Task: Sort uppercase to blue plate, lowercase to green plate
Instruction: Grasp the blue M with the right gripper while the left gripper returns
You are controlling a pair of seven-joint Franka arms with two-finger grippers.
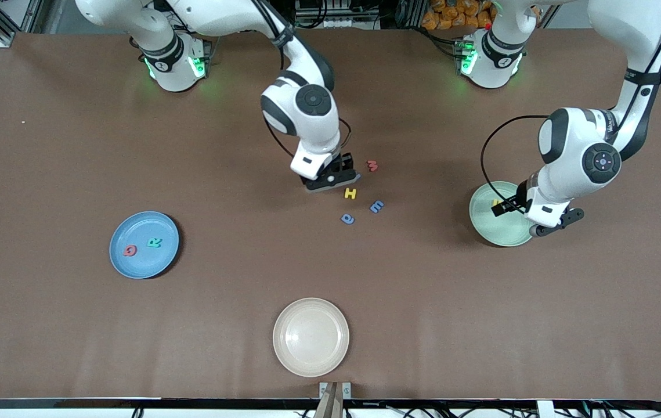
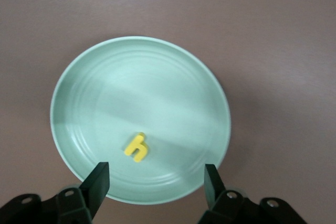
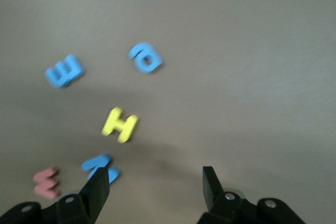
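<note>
The blue plate lies toward the right arm's end and holds two uppercase letters, a red Q and a teal R. On the green plate rests a yellow lowercase h. My left gripper hangs open over that plate's rim, with nothing between its fingers. Mid-table lie a red w, a yellow H, a blue m and a rounded blue letter. My right gripper stands open above the table beside the yellow H. A blue W sits partly behind one of its fingers.
A beige plate with nothing on it sits near the table's front edge, nearer to the front camera than the loose letters. Brown table lies between the plates.
</note>
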